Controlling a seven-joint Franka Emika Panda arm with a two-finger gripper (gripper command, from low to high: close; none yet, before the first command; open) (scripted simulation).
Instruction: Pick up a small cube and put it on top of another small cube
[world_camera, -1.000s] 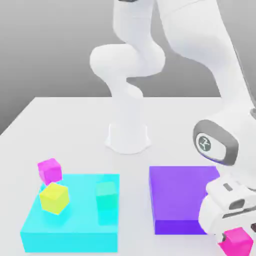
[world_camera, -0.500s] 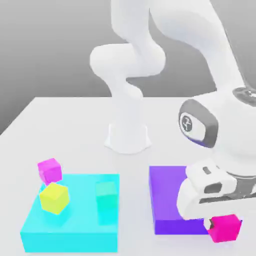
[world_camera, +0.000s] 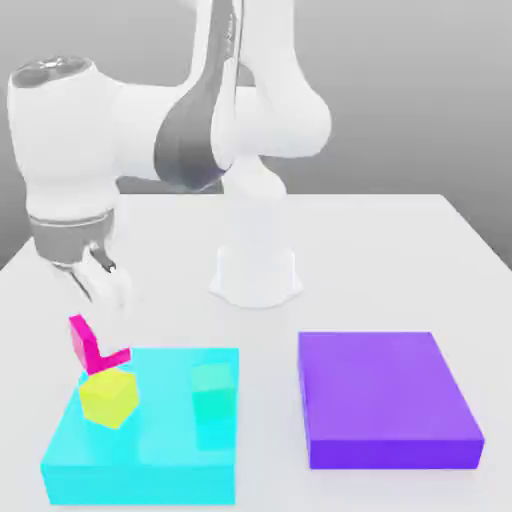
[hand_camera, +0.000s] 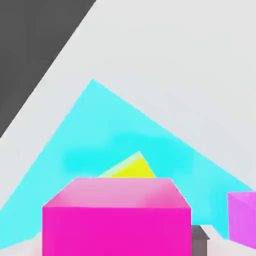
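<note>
The arm had swung from the purple slab to the exterior view's left. The pincer hung above the magenta cube; whether clamped or apart, I could not tell. The yellow cube lay just beside, so stacking looked imminent.

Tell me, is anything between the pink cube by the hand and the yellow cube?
Nothing visible. In the hand view the yellow cube sits right behind the pink cube, over the blue slab.

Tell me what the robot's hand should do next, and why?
Probably lower slowly and line up. The gripper hangs above the pink shapes next to the yellow cube on the blue slab. The hand view has a pink cube close in front, the yellow one just behind it, so a small drop looks right, though I can't tell exactly what it holds.
</note>
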